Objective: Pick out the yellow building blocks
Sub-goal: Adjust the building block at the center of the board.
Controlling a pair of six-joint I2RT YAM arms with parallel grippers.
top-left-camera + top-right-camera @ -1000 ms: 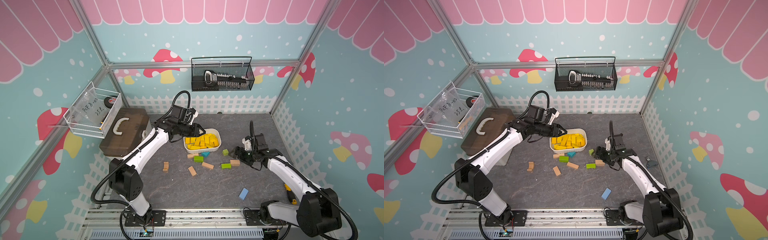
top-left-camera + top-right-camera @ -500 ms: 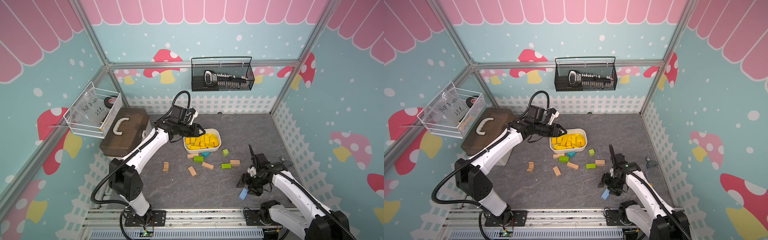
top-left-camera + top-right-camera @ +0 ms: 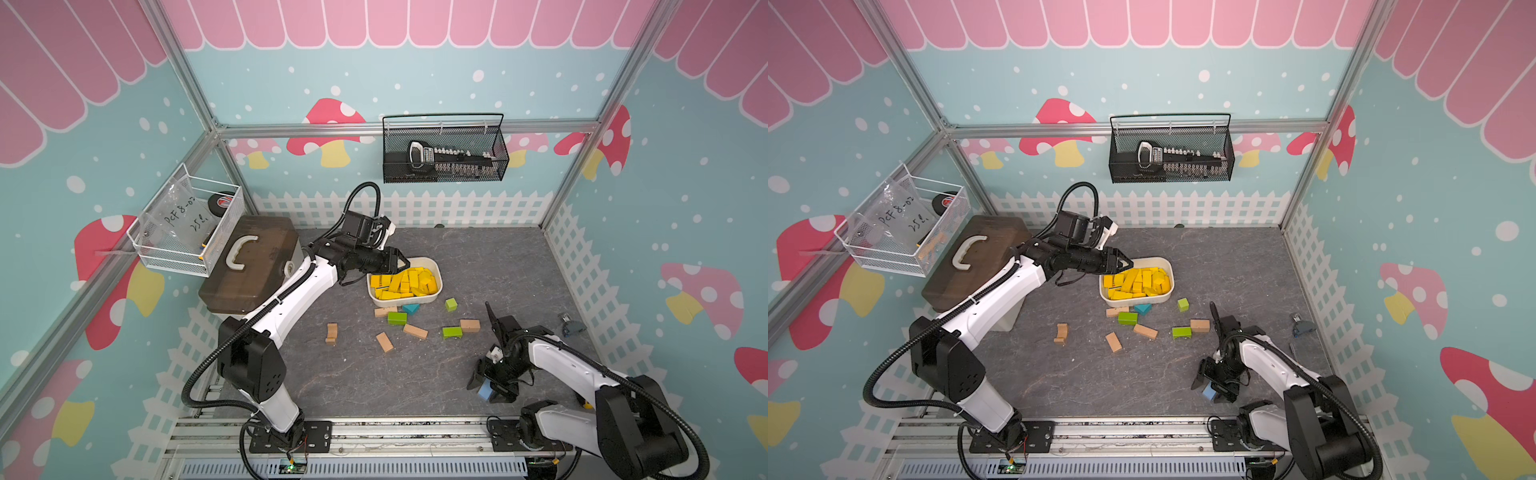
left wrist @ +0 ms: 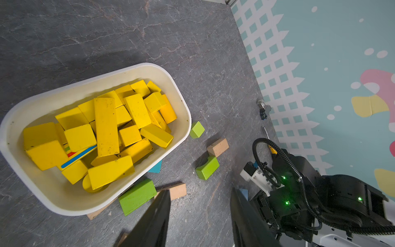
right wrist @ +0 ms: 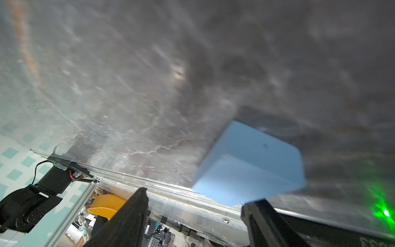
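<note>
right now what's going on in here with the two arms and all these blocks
The yellow building blocks sit piled in the white tub. Beside it, green blocks and tan blocks lie loose on the grey mat. The left gripper hovers open and empty at the tub's rim. The right gripper is down near the front edge, jaws open at a blue block; contact is unclear.

The yellow blocks [image 4: 106, 126] include a striped block [image 4: 79, 155]: red, green, blue. The tub [image 4: 64, 203] is cream. Other green blocks [image 4: 136, 197], tan blocks [image 4: 218, 147], one blue block [image 5: 250, 162]; surface [image 4: 106, 32] veined grey.
</note>
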